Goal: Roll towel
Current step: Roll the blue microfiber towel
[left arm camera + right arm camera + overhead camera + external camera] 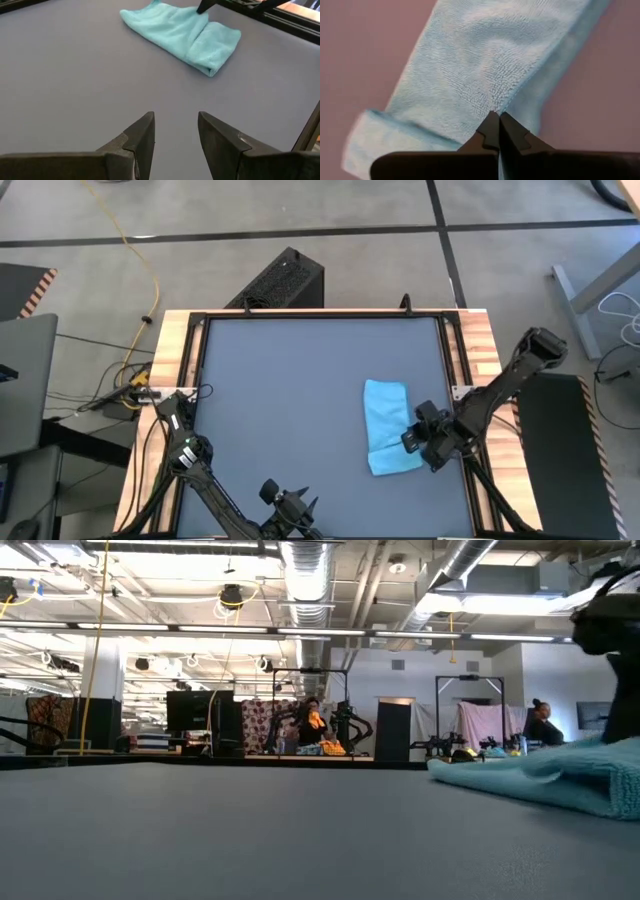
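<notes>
While the right gripper (pixel 498 131) pinches its fingers together on an edge of the small sky-blue soft cloth towel (pixel 386 426), which lies folded directly beneath it, a clean roll likely needs that fold carried over evenly. Well apart, the left gripper (pixel 175 131) waits, fingers parted and empty.

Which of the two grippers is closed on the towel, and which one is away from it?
The right gripper is shut, pinching the towel at its right edge. The left gripper is open, over bare table, apart from the towel.
</notes>
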Tool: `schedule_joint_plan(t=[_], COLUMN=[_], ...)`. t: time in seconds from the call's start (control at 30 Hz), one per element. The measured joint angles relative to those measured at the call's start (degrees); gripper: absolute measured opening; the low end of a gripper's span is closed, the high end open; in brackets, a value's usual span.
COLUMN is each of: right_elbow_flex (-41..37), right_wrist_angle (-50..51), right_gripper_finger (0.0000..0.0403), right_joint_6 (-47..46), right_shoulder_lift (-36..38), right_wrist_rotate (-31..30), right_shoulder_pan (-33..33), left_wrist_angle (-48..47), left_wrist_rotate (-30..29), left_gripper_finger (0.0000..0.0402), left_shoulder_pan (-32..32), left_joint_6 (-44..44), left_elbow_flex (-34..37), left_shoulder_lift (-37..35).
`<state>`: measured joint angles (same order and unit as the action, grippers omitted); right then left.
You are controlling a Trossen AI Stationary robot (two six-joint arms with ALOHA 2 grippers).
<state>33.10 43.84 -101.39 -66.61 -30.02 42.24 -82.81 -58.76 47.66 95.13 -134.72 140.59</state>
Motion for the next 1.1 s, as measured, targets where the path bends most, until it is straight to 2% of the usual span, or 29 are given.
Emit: schedule_joint_plan(t=[0.2,0.43,0.6,0.9,1.1], right_elbow_flex=[-0.16,-2.27,-2.65,-2.69,-2.69], right_wrist_angle=[4.96,5.37,7.95,11.26,11.66], right_gripper_finger=[0.0021,0.0063,0.0111,0.0238,0.0255], right_joint_6=[-7.27,-13.89,-12.41,-12.48,-15.44], right_shoulder_lift=[-0.17,-0.22,-0.22,-0.24,-0.23], right_wrist_rotate=[0.06,0.15,0.13,2.82,0.99], right_shoulder_pan=[4.76,7.13,6.85,3.63,4.37], left_wrist_angle=[-0.04,0.1,0.38,0.84,1.5], left_wrist_rotate=[-0.58,-1.46,-1.49,-1.49,-1.46], left_gripper_finger=[0.0139,0.0139,0.0139,0.0139,0.0139], left_shoulder_pan=[-0.02,-0.77,-0.83,-0.81,-0.81], left_joint_6=[-0.02,-0.95,-1.49,-1.51,-1.53], left_elbow_flex=[0.0,0.01,0.01,0.0,0.01], left_shoulder_lift=[0.0,0.0,0.0,0.0,0.0])
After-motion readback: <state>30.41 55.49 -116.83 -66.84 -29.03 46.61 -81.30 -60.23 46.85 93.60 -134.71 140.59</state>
